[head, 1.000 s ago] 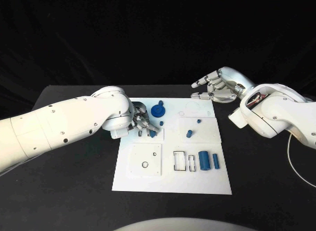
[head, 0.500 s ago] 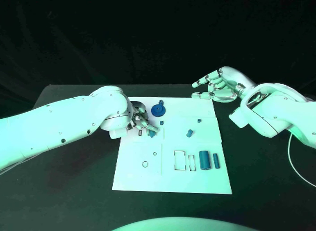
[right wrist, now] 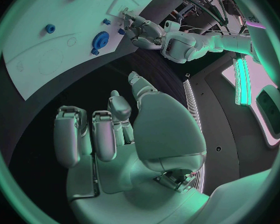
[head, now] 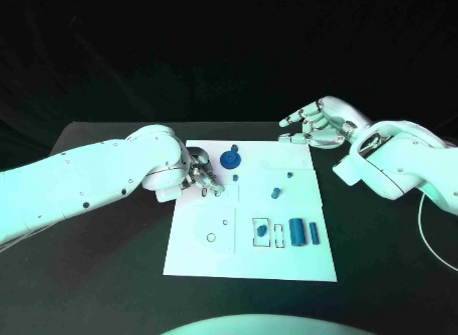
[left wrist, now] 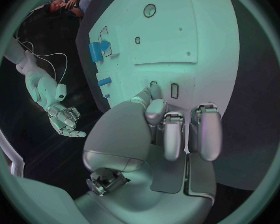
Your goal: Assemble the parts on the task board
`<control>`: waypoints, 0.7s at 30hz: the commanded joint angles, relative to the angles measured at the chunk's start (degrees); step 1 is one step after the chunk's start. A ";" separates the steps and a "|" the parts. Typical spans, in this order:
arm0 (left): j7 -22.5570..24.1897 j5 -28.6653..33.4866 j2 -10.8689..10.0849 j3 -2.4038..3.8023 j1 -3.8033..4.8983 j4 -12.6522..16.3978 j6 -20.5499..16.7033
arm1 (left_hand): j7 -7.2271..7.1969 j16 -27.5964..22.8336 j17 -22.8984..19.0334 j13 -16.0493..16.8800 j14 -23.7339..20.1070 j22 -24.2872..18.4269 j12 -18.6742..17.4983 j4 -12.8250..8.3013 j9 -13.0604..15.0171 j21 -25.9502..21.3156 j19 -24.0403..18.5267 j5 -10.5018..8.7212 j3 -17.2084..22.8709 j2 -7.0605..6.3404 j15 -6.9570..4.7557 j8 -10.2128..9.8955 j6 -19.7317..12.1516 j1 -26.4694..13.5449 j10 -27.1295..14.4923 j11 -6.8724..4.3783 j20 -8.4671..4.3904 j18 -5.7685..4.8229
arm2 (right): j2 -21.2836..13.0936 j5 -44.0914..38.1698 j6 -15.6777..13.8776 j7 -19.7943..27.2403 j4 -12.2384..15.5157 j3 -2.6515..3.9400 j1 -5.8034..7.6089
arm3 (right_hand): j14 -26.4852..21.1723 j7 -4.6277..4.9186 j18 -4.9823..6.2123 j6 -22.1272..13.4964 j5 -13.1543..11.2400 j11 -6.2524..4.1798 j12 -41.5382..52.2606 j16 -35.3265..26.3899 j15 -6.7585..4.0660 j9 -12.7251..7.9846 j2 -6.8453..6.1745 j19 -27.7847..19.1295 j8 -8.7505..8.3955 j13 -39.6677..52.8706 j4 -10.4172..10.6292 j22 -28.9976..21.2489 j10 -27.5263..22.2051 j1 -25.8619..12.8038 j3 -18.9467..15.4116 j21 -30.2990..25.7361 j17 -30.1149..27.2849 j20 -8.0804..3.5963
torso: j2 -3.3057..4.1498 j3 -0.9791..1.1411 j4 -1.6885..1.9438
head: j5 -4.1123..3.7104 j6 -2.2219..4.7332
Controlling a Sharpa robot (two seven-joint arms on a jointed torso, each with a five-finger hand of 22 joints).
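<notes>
White task board (head: 251, 262) lying under left hand (head: 203, 176), fingers curling down holding nothing I can see, blue gear (head: 229, 160) just beyond it, right hand (head: 311, 123) hovering empty, fingers loosely spread.

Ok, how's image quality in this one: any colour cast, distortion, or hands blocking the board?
Head view: greenish tint overall, black surroundings, parts sharp; the left hand covers part of the task board. Both wrist views: strong fisheye bending the board's edges, each hand's own palm filling the middle; the right hand is off the board.
</notes>
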 commanded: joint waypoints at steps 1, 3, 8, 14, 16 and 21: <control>-1.88 0.72 -0.24 0.02 0.02 0.42 -0.99 | 0.34 0.18 15.08 0.02 5.92 7.87 -0.31 -0.09 0.45 -0.42 2.73 -0.23 4.48 -2.54 -0.17 -0.31 -0.13 -1.53 0.06 0.15 -0.10 -0.37 | 0.07 -0.39 0.80 0.10 -0.04 -0.01 -0.03 | 3.91 0.05 -0.63 0.35 0.31 -0.08 -0.07 -0.22 0.33 0.07 0.12 -0.27 0.23 -0.02 -0.06 -0.05 -0.25 -0.14 -0.40 -0.38 5.37 -0.01 | 0.00 0.00 -0.03 | 0.08 0.00; -1.79 0.78 -0.39 0.03 0.02 0.58 -1.20 | 0.44 0.18 15.08 -0.03 5.92 7.87 -0.38 -0.23 0.72 -0.48 2.73 -0.19 7.08 -3.37 -0.25 -0.32 -0.13 -2.30 0.09 0.17 0.01 -0.38 | 0.08 -0.39 0.81 0.11 -0.05 -0.01 -0.03 | 3.91 0.05 -0.63 0.35 0.31 -0.08 -0.07 -0.22 0.33 0.07 0.12 -0.27 0.23 -0.02 -0.06 -0.05 -0.25 -0.14 -0.40 -0.38 5.37 -0.01 | 0.01 0.01 -0.04 | 0.11 -0.03; -1.40 0.86 -0.70 0.03 0.02 0.96 -2.03 | 0.47 0.18 15.08 -0.06 5.92 7.89 -0.43 -1.19 1.48 -0.61 2.73 -0.21 12.57 -5.43 -0.21 -0.22 -0.25 -4.27 0.22 0.16 0.12 -0.37 | 0.08 -0.39 0.81 0.10 -0.06 -0.02 -0.04 | 3.91 0.05 -0.63 0.35 0.31 -0.08 -0.07 -0.22 0.33 0.07 0.12 -0.27 0.23 -0.02 -0.06 -0.05 -0.25 -0.14 -0.40 -0.38 5.37 -0.01 | 0.02 0.02 -0.02 | 0.15 -0.05; -0.10 1.35 -1.11 0.03 0.00 1.30 -3.73 | 0.46 0.18 15.08 -0.04 5.92 7.94 -0.43 -1.94 2.00 -0.65 2.75 -0.29 15.30 -6.27 -0.22 -0.05 -0.28 -5.50 0.35 0.29 0.10 -0.36 | 0.08 -0.39 1.04 0.10 -0.05 -0.03 -0.06 | 3.90 0.04 -0.63 0.39 0.32 -0.09 -0.04 -0.24 0.32 0.08 0.12 -0.28 0.23 -0.02 -0.02 -0.09 -0.23 -0.17 -0.47 -0.40 5.34 -0.01 | 0.00 0.03 -0.07 | 0.08 -0.09; 0.48 1.61 -1.29 0.03 -0.01 1.44 -4.30 | 0.45 0.18 15.08 -0.04 5.92 7.92 -0.43 -1.97 2.03 -0.67 2.74 -0.30 15.42 -6.32 -0.22 -0.03 -0.27 -5.59 0.36 0.30 0.11 -0.35 | 0.07 -0.39 1.16 0.07 -0.04 -0.03 -0.06 | 3.90 0.04 -0.62 0.39 0.32 -0.09 -0.02 -0.23 0.32 0.08 0.13 -0.29 0.24 -0.01 -0.02 -0.10 -0.22 -0.16 -0.47 -0.41 5.35 -0.01 | 0.00 0.04 -0.07 | 0.05 -0.08; 2.08 2.04 -1.88 0.03 -0.02 1.94 -6.23 | 0.44 0.18 15.08 0.04 5.92 7.87 -0.34 -2.12 2.24 -0.74 2.73 -0.35 16.18 -6.56 -0.23 0.08 -0.21 -6.19 0.47 0.29 0.11 -0.33 | -0.01 -1.08 1.61 -0.08 0.02 -0.05 -0.06 | 3.93 -0.03 -0.63 0.60 0.47 -0.18 0.12 -0.21 0.25 0.09 0.46 -0.27 0.30 0.00 -0.20 -0.06 -0.14 0.39 -0.39 -0.40 5.45 -0.06 | -0.03 0.05 -0.05 | -0.09 -0.06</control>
